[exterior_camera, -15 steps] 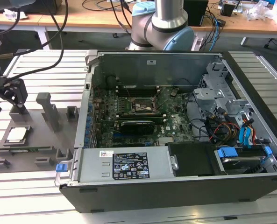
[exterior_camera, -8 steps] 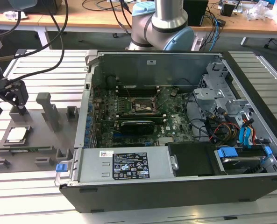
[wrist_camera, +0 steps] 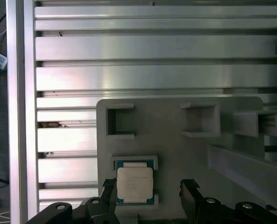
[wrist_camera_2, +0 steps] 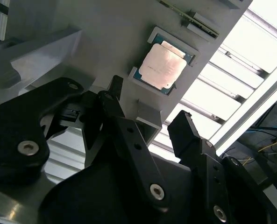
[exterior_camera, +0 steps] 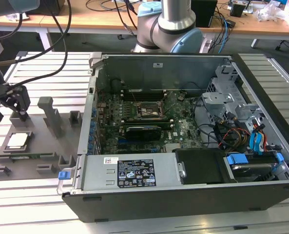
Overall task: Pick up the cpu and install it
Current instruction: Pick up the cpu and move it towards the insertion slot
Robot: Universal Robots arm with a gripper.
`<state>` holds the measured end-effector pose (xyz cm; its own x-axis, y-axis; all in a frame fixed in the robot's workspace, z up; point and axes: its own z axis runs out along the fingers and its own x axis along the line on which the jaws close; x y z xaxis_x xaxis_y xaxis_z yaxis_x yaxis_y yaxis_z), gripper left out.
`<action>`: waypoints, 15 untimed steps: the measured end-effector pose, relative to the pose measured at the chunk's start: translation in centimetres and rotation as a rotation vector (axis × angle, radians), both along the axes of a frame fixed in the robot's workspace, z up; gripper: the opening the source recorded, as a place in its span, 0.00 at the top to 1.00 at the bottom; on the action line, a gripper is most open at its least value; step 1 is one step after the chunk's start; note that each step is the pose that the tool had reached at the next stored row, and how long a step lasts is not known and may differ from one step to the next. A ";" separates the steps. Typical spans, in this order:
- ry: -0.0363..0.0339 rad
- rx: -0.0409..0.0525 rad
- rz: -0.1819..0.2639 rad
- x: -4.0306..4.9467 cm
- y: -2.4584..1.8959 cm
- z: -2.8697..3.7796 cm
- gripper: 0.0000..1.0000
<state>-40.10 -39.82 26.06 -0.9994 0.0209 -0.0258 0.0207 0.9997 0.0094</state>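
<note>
We see the end effector (exterior_camera: 10, 113) at the exterior view's left, hanging over a grey fixture plate (exterior_camera: 42, 146) that lies on the ribbed metal desk (exterior_camera: 37, 68). Its 2 black fingers (wrist_camera: 189, 196) are spread apart with nothing between them, so it is open and holds nothing.

The cpu (exterior_camera: 17, 141) lies flat in a shallow square pocket of the plate, silvery top facing up, just below the end effector and apart from it. In the first wrist view the cpu (wrist_camera: 134, 184) sits closer to 1 finger than to the other. In the second wrist view the cpu (wrist_camera_2: 165, 67) lies beyond the fingertips, with a small raised grey block of the plate between it and them.

To the exterior view's right of the plate stands an open computer case (exterior_camera: 183, 195) on the same desk. On the board inside it we can make out a square socket (exterior_camera: 149, 111), well apart from the cpu.
</note>
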 end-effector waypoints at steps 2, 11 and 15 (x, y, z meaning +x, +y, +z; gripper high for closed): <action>-0.0001 0.0000 0.000 0.00 0.00 -0.16 0.34; 0.0000 0.0000 0.000 0.00 0.00 -0.93 0.34; 0.0000 0.0000 0.000 0.00 0.00 -1.27 0.34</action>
<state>-40.10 -39.82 24.80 -0.9995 0.0209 -0.0257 0.0207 0.9997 0.0094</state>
